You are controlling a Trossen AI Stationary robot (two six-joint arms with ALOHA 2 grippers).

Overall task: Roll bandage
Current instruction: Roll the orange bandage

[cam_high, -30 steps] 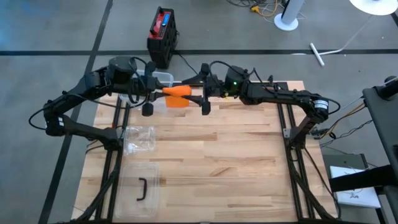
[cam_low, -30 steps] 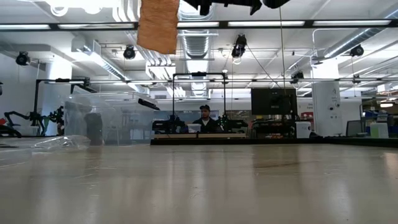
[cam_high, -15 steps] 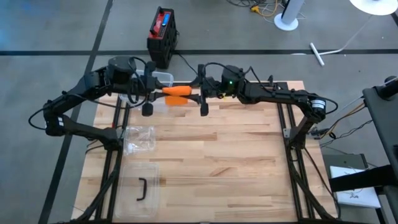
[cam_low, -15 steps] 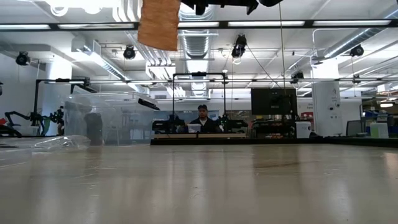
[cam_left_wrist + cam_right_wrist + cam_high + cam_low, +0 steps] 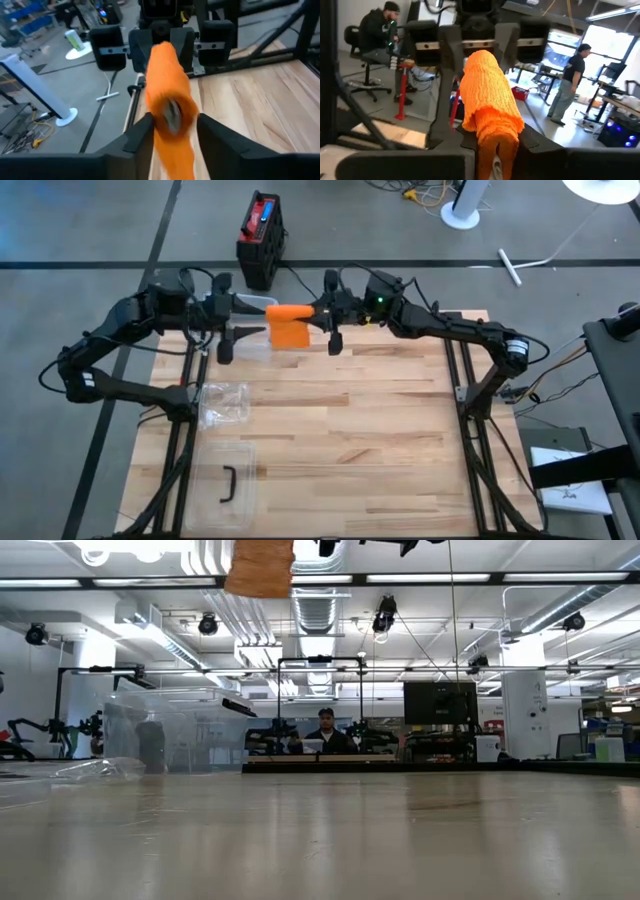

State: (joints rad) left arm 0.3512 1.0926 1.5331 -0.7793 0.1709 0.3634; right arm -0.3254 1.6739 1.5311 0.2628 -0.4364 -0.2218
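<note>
High view, from the left: the left arm reaches in from the table's left rear, and the left gripper (image 5: 232, 330) points toward the middle, its fingers a little apart on either side of the near end of the orange bandage roll (image 5: 289, 311). In the left wrist view that arm's fingers (image 5: 140, 131) flank the roll (image 5: 168, 95) with narrow gaps showing, so I judge them loosened off it, not pinching; whether they touch it at all I cannot tell. The roll hangs in the air above the back edge of the wooden table (image 5: 350, 440), its long axis lying left to right along the line joining the two grippers, with a loose flap of bandage (image 5: 291, 334) drooping from it toward the table.

Further right, the right gripper (image 5: 332, 315) comes in from the table's right rear and faces the left one head-on. In the right wrist view its fingers (image 5: 530, 142) are drawn in tight against the near end of the roll (image 5: 489, 97), so the right one is clamped on the bandage and carries it. The low view shows only the flap's tan-orange lower edge (image 5: 259, 568) dangling at the top, well clear of the tabletop.

The coming turn hinges on this: both grippers sit on the roll's axis, one at each end, and the right is the one gripping, so a twist of its wrist would wind the flap on
</note>
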